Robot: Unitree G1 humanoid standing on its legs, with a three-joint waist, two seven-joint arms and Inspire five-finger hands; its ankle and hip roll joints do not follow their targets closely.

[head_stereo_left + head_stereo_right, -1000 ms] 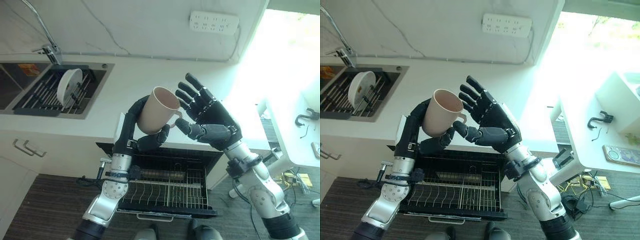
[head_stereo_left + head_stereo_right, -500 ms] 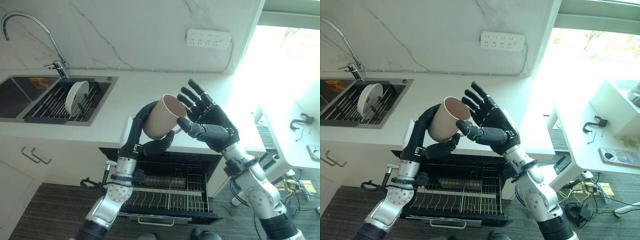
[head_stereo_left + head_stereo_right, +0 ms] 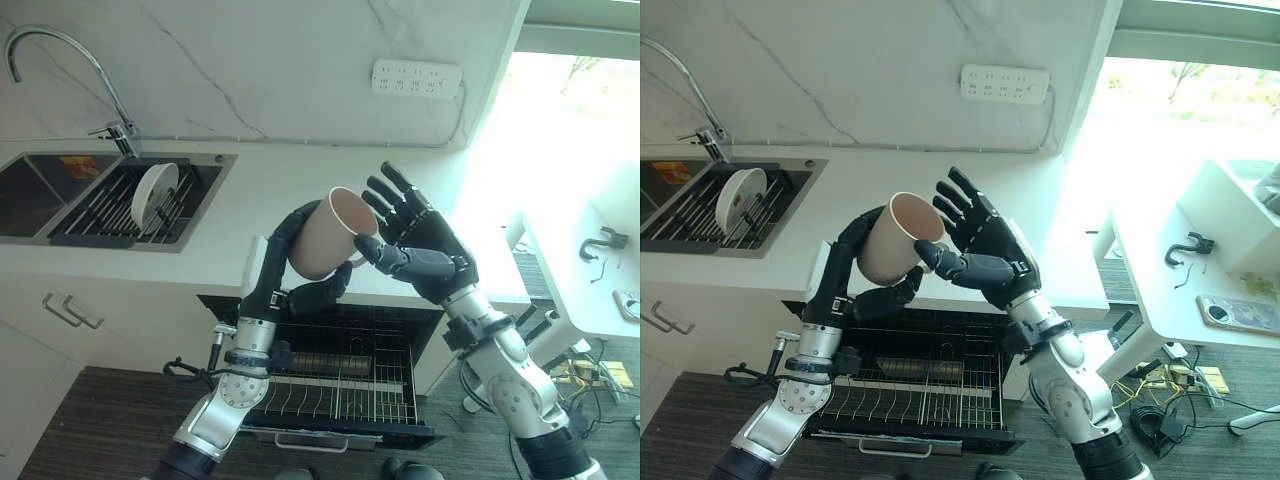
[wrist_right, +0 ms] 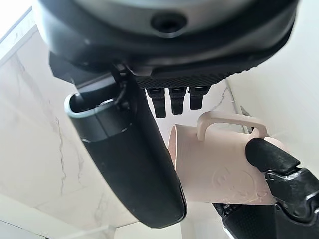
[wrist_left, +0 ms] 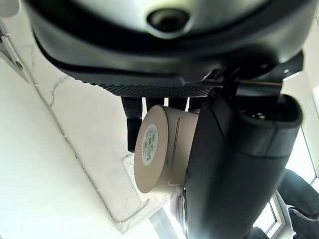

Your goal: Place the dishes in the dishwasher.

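Holding a beige mug (image 3: 328, 233) above the open dishwasher rack (image 3: 340, 385), the left hand (image 3: 300, 260) has fingers and thumb wrapped round it in the left eye view; right hand (image 3: 420, 245) beside the mug, fingers spread straight, thumb by the handle. White plate (image 3: 150, 193) stands in the sink rack (image 3: 100, 200), well left of the mug. Left wrist view: mug base (image 5: 154, 149) clamped by fingers. Right wrist view: mug handle (image 4: 227, 124) just past the released fingers (image 4: 172, 99).

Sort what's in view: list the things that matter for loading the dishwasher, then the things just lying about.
For the job: mug held in left hand; open right hand beside it; plate in sink rack; dishwasher rack.

Lying about: faucet; wall socket strip; black hook.
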